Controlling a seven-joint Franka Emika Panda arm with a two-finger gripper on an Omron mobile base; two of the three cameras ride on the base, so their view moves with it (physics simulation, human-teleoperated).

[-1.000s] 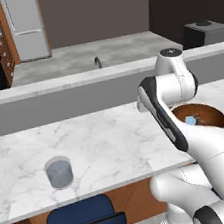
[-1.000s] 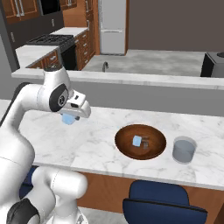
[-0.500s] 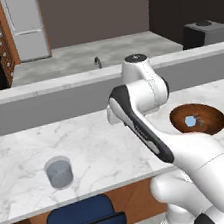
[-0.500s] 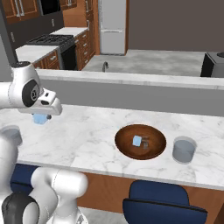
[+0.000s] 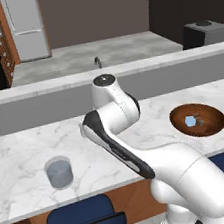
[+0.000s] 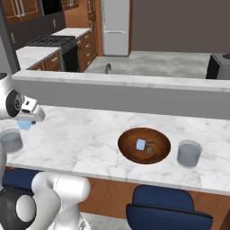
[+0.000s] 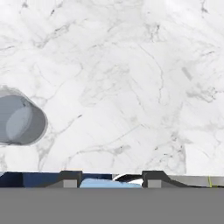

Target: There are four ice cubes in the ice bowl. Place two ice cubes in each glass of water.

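We hold one cube (image 6: 25,124) in our gripper (image 7: 111,180) near the left glass (image 6: 11,140); three remain in the bowl (image 6: 130,152).

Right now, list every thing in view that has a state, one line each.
hand: shut on an ice cube, carried above the counter near the left glass.
held ice cube: pinched between the fingers, off the counter.
left glass: upright on the counter.
right glass: upright beside the ice bowl.
ice bowl: upright, three loose ice cubes visible inside.
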